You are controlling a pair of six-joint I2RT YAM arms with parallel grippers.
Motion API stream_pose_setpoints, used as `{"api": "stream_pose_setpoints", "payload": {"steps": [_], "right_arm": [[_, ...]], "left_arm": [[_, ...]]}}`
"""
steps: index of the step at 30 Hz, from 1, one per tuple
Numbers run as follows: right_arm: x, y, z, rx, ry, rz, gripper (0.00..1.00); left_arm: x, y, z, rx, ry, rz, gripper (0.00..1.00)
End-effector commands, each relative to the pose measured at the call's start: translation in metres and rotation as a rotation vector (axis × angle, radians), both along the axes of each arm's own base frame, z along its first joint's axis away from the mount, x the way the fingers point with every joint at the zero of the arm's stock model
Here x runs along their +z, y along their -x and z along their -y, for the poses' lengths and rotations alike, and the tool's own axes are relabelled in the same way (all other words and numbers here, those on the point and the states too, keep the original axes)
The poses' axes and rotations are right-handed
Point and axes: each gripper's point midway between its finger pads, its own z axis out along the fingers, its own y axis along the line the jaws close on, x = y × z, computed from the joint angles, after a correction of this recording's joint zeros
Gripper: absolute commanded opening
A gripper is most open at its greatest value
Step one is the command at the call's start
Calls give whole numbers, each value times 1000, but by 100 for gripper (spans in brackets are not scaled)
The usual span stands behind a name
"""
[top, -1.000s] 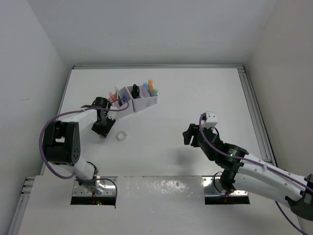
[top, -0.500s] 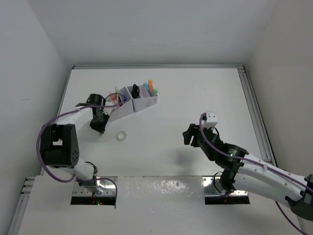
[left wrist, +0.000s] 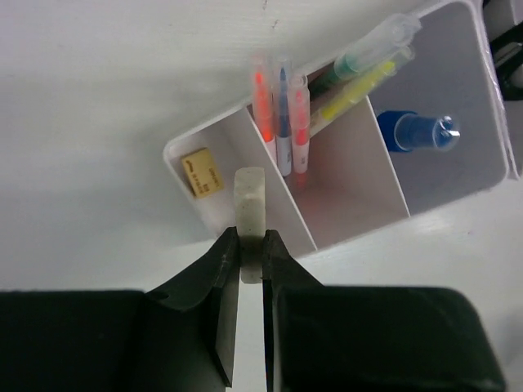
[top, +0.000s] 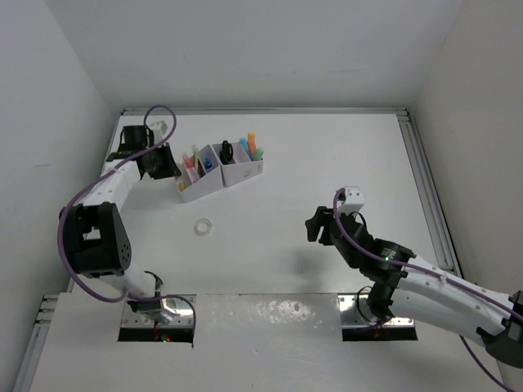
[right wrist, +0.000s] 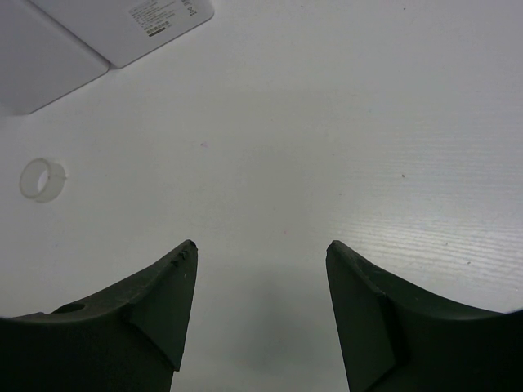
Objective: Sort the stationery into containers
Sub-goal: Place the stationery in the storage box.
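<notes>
While clamped in the left gripper (left wrist: 251, 245) above the pale lilac-white plastic organiser (left wrist: 351, 175), treat the white eraser block (left wrist: 250, 192) as unplaced. Pastel pens (left wrist: 282, 114) stowed; clear tape ring (top: 203, 227) loose on table (top: 327, 163). Right gripper (right wrist: 260, 249) wide, empty.

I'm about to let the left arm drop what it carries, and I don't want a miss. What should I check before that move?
1. Grip: the left end effector is shut on the white eraser. Ok.
2. Aim: in the wrist view the eraser overlaps the divider beside the end compartment of the organiser, and its height above it is unclear. Cannot tell.
3. Room: only a small tan block lies in that compartment. Ok.
4. Other arm: the right end effector hangs open over the table, away from the organiser. Ok.
5. Everything sorted: the tape ring lies loose on the table. Not ok.
</notes>
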Motion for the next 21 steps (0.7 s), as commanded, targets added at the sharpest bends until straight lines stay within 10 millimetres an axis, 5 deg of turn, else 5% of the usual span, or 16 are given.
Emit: {"api": "stream_pose_setpoints", "payload": {"steps": [1, 7, 12, 16, 19, 21], "right_arm": [[8, -1, -2, -3, -28, 19, 64], [5, -2, -4, -2, -23, 11, 63], [4, -3, -11, 26, 7, -12, 63], [2, -5, -21, 57, 46, -38, 63], [2, -10, -40, 112, 57, -45, 62], [7, -21, -62, 160, 62, -33, 48]], "left_arm": [[-2, -23, 6, 65, 47, 29, 0], [-8, -35, 5, 88, 25, 66, 3], [-18, -36, 6, 88, 22, 38, 32], [-14, -36, 4, 91, 14, 46, 42], [-4, -39, 2, 95, 8, 59, 45], [11, -40, -4, 103, 6, 69, 46]]}}
